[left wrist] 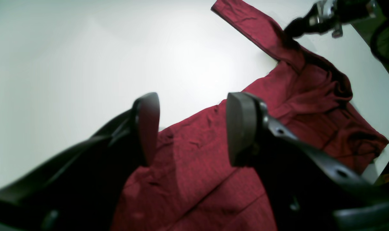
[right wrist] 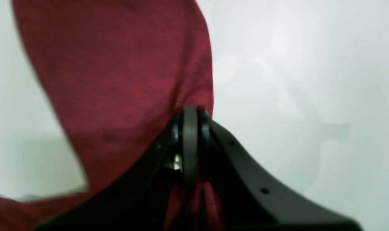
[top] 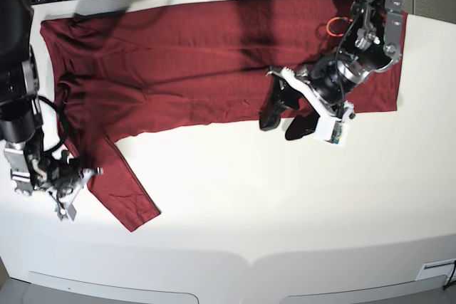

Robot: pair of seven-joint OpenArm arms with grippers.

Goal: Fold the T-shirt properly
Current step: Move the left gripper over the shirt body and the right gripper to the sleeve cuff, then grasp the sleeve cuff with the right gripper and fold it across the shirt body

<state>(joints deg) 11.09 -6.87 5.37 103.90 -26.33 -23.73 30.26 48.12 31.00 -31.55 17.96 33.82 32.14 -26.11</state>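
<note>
The fingers of the right gripper (right wrist: pixel 190 120) are pinched shut on a fold of the T-shirt (top: pixel 214 62), at the sleeve near the table's (top: pixel 285 204) left edge in the base view. The fingers of the left gripper (left wrist: pixel 192 128) stand partly open, holding nothing, above the shirt's lower hem. The maroon shirt lies spread flat across the far side of the white table.
</note>
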